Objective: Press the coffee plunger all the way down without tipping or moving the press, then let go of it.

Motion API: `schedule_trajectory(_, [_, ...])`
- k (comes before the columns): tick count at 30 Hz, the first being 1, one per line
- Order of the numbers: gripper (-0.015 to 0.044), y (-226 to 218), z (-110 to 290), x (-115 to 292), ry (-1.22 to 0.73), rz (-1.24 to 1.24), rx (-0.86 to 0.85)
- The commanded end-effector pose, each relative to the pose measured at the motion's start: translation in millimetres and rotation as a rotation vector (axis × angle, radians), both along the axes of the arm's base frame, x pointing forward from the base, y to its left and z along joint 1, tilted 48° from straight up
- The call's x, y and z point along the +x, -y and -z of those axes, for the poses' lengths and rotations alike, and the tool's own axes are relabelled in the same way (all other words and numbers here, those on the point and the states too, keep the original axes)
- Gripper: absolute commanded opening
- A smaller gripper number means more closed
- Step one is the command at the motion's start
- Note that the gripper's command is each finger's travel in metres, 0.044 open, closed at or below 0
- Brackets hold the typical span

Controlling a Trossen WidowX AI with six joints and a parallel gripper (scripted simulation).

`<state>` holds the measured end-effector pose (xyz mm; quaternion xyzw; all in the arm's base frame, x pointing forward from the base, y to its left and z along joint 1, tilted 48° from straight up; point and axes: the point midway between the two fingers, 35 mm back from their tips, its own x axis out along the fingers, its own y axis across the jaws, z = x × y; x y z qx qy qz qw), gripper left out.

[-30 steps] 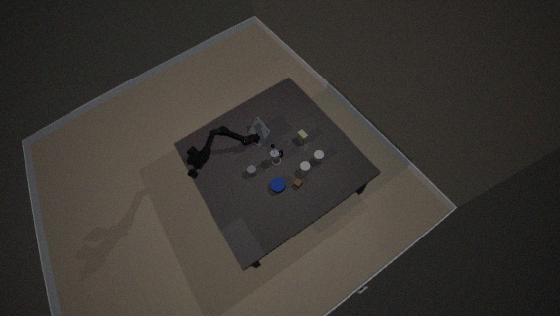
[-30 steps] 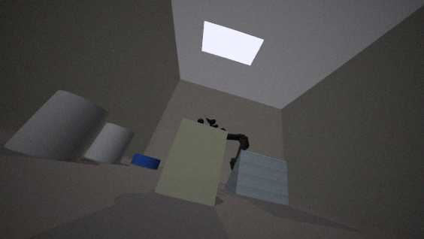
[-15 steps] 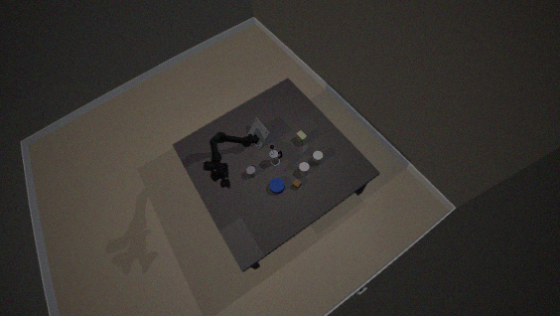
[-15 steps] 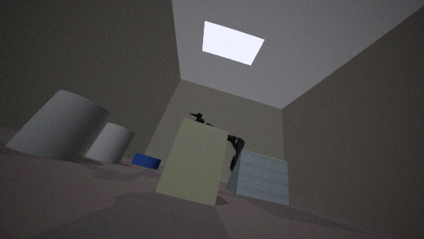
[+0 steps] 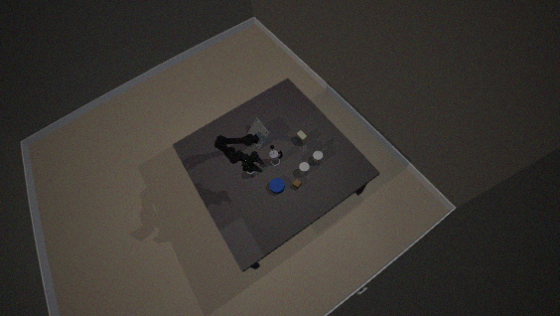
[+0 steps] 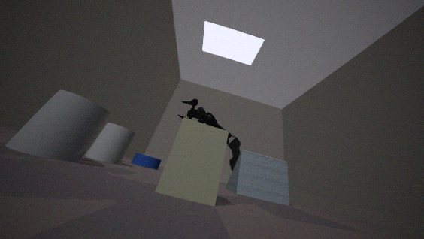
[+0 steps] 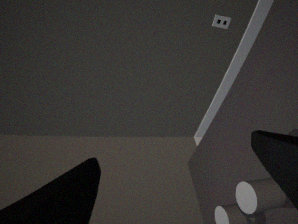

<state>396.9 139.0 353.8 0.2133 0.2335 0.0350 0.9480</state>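
The arm (image 5: 233,147) is matte black throughout, built of chunky angular links. Its fingers are plain black wedges tapering to points, without visible markings or cables.
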Motion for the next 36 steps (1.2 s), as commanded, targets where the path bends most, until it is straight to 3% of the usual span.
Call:
schedule_trajectory(1, [0.0440, -29.1, 50.0, -20.7, -0.155, 0.014, -0.104])
schedule_trajectory(9, [0.0440, -73.2, 143.6, -107.0, -0.352, 0.020, -0.609])
schedule_trajectory(18, [0.0440, -100.6, 157.4, -187.9, -0.084, -0.081, -1.258])
schedule_trajectory(30, [0.0440, -57.5, 196.9, -188.4, -0.074, -0.089, -1.269])
schedule_trajectory(36, [0.0440, -56.0, 198.6, -185.7, -0.075, -0.088, -1.269])
